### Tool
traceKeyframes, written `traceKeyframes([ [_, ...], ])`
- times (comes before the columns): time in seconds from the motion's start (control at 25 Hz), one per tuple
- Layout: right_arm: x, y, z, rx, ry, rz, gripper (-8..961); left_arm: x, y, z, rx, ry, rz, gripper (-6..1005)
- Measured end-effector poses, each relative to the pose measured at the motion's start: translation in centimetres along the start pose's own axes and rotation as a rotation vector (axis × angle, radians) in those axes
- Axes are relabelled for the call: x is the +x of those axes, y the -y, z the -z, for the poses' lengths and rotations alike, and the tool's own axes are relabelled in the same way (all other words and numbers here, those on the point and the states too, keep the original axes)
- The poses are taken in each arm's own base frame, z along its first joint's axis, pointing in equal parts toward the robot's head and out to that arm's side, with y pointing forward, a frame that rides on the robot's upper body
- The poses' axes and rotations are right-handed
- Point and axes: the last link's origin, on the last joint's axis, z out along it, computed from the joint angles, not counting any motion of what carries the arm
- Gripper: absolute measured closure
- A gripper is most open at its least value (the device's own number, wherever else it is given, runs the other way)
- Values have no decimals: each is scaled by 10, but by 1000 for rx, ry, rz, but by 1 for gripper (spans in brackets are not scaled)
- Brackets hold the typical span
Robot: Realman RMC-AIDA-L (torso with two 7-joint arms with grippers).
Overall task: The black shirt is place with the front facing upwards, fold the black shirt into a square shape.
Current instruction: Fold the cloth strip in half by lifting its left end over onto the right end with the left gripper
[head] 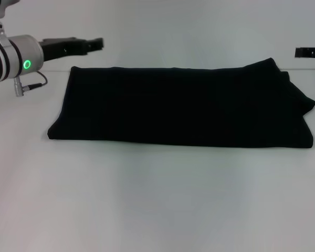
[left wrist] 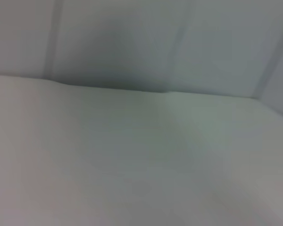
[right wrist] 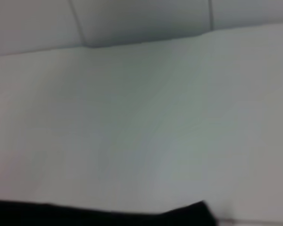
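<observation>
I have the black shirt (head: pixel 181 105) lying on the white table (head: pixel 157 199) as a wide folded band, between my two grippers and nearer me than both. The left gripper (head: pixel 97 43) hangs just beyond its far left corner; the right gripper (head: pixel 304 52) barely shows past the far right corner. I cannot tell how either gripper's fingers stand. I judge the cloth light, limp and layered, so I would pinch all layers at the corners of one short end.
</observation>
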Motion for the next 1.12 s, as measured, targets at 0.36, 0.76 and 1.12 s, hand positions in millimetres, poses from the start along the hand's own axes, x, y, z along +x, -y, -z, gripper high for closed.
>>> traceKeyframes([
  [0.36, 24, 14, 44, -167, -147, -155, 188, -32, -2, 30, -174, 97, 55, 180],
  [0.76, 65, 32, 70, -205, -228, -277, 188, -66, 22, 70, -178, 154, 93, 178],
  [1.12, 73, 36, 70, -194, -219, -280, 187, -93, 28, 95, -217, 243, 319, 182],
])
